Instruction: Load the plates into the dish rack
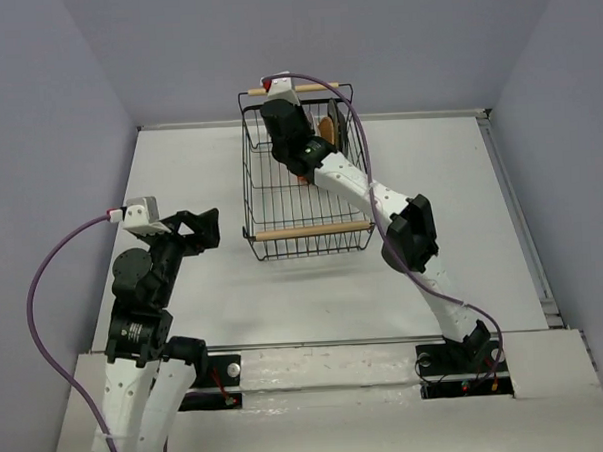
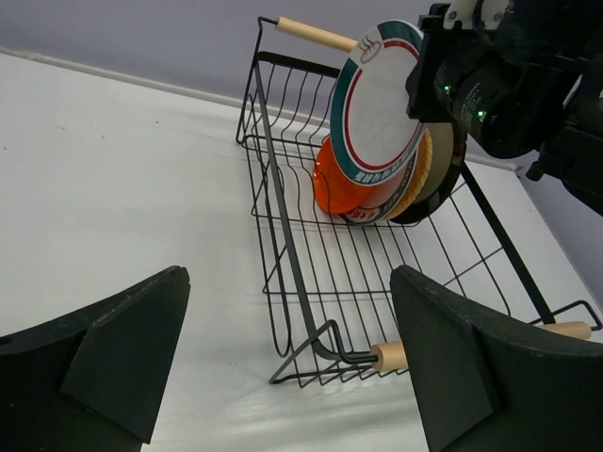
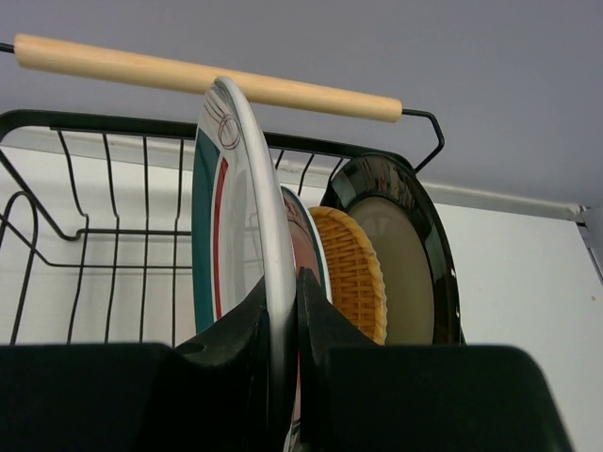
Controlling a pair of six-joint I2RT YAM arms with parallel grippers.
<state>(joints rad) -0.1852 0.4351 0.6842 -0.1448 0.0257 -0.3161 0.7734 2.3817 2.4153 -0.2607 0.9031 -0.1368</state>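
Observation:
The black wire dish rack (image 1: 270, 202) with two wooden handle bars stands at the table's far middle. My right gripper (image 3: 283, 320) is shut on the rim of a white teal-rimmed plate (image 3: 226, 207), held upright inside the rack at the middle of its far end. Behind it stand a second teal-rimmed plate (image 3: 303, 231), the tan woven plate (image 3: 353, 273) and the black-rimmed plate (image 3: 405, 264). The orange plate (image 2: 337, 184) leans in front at the bottom. I cannot make out the small beige plate. My left gripper (image 2: 287, 367) is open and empty, high over the table left of the rack (image 2: 283, 254).
The near wooden handle (image 1: 312, 230) and the far handle (image 3: 207, 75) cap the rack's ends. Grey walls enclose the white table. The right arm (image 1: 412, 236) stretches diagonally over the table's right half. A purple cable loops by the left arm (image 1: 144, 283).

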